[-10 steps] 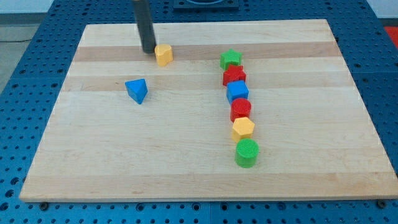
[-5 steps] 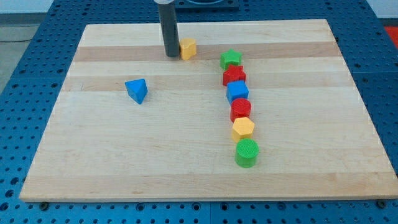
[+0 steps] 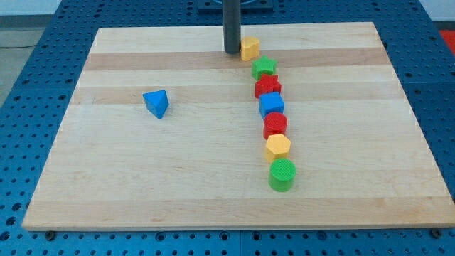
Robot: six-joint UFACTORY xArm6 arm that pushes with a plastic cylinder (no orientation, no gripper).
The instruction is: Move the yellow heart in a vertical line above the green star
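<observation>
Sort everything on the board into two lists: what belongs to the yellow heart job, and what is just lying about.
Part of the job:
yellow heart
green star
my tip, touching the heart's left side in the view

Just lying about:
blue triangle block
red star
blue block
red block
yellow hexagon
green cylinder

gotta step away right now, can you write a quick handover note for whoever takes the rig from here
My tip is down on the board, touching the left side of the yellow heart.
The yellow heart sits just up and left of the green star, close to it or touching; I cannot tell which.
Below the star runs a column: red block, blue block, second red block, yellow block, green cylinder. A blue wedge sits alone at the view's left.
Done: the heart is near the head of the column.
Left: probably a small nudge toward the view's right to centre it over the star.
</observation>
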